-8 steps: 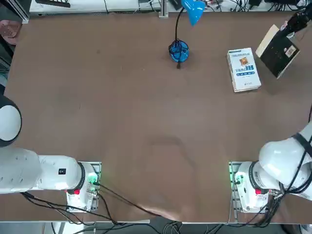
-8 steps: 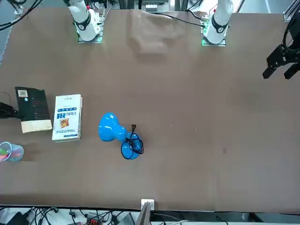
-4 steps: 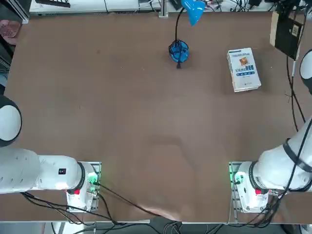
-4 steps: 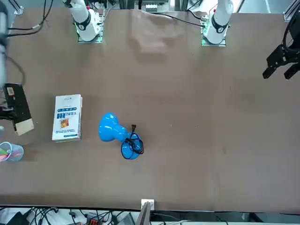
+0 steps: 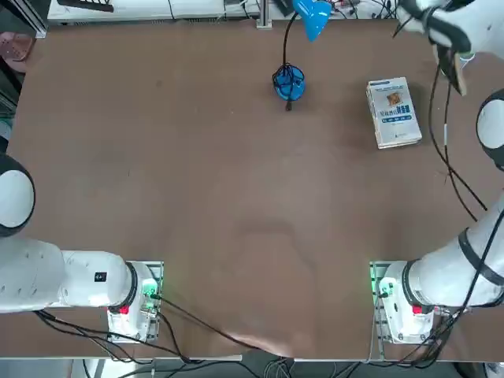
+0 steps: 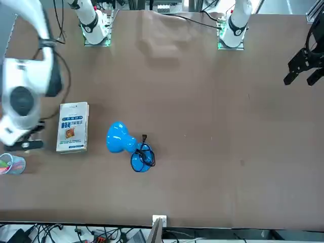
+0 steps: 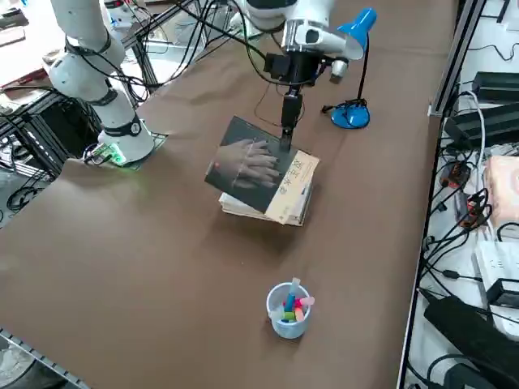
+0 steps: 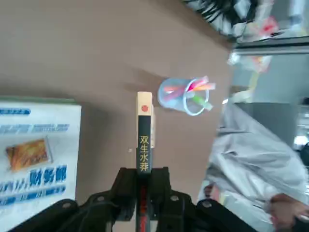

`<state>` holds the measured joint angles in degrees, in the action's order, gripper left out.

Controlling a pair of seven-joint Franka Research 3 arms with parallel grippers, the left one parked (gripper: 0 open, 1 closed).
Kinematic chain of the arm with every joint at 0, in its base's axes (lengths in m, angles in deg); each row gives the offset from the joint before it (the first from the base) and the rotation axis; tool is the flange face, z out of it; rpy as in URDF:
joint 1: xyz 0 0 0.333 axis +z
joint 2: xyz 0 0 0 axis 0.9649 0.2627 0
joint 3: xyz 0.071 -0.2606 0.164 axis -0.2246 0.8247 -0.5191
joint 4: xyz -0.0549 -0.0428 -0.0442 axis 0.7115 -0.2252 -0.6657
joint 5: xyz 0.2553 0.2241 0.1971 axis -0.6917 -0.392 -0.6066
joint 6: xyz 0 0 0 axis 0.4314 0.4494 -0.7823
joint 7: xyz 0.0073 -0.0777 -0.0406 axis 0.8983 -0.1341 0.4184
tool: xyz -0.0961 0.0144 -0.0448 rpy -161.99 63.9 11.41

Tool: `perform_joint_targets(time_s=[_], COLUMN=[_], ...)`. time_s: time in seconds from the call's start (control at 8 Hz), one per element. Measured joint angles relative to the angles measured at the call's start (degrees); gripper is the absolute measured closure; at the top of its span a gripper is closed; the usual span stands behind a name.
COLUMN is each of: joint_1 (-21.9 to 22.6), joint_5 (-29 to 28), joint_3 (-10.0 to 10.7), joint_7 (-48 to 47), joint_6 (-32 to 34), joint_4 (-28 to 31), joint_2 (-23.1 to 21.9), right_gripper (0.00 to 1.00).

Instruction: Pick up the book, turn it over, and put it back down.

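Note:
The book (image 7: 253,172) hangs in the air, standing on edge, its dark grey picture face turned to the right side view and its cream edge lowest. My right gripper (image 7: 285,143) is shut on the book's upper edge. In the wrist view the fingers (image 8: 126,187) clamp the book's black spine (image 8: 144,147), seen end-on above the table. From overhead the book (image 5: 457,77) shows only as a thin edge at the far right, under the wrist. In the front view the arm hides it.
A white book with blue print (image 5: 393,112) lies flat just beside and below the held book. A blue desk lamp (image 5: 289,81) stands at the far middle. A clear cup of coloured sticks (image 7: 288,309) sits near the table's right edge.
The gripper has turned the book from lying tilted with its black face up to standing on edge. The arm has swung in over it, toward the white book.

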<state>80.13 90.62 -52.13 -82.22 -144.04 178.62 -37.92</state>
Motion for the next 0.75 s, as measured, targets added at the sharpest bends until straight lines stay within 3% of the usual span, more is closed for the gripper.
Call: perform_joint_targets(time_s=[0.38,0.5,0.75], joint_1=[4.23,5.10,8.98], joint_5=[18.10,21.93,24.39], joint_3=[-0.04,-0.04,-0.07], joint_7=[-19.67,-22.90,-26.59], joint_6=[-8.08,-9.36,-9.53], joint_4=[14.04,16.68,19.13], joint_2=[-1.09,-1.36,-2.14], right_gripper=[0.90,0.90,0.90])
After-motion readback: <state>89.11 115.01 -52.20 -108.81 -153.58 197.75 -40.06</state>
